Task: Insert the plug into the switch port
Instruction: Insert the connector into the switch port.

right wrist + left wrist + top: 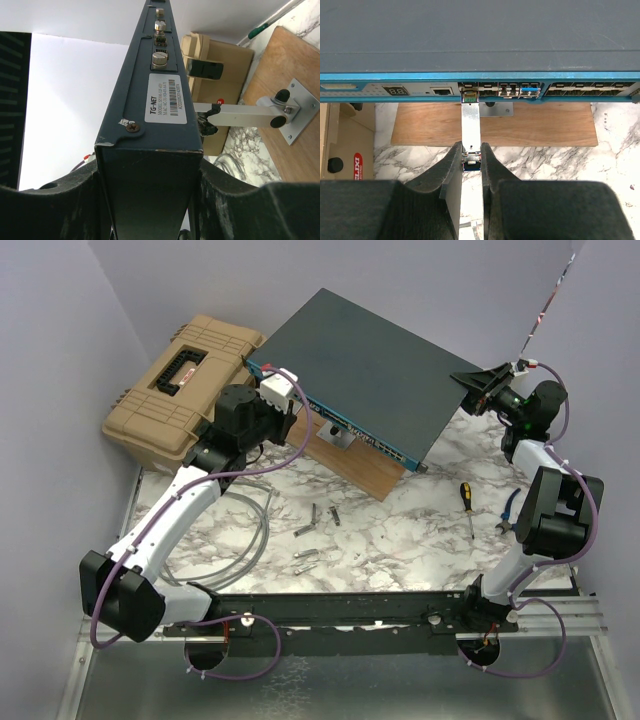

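Two firm grips: left jaws on plug (pixel 470 125) at port (pixel 470 93), right jaws on switch (pixel 380 360) corner; toolbox (pixel 180 380) beside, board (pixel 350 465) beneath.

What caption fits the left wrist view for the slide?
Left gripper pinches the metal plug, its tip meeting the blue front of the switch.

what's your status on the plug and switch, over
Left tool shut on plug, tip at port on switch. Right tool shut on switch corner. Nothing blocking the port.
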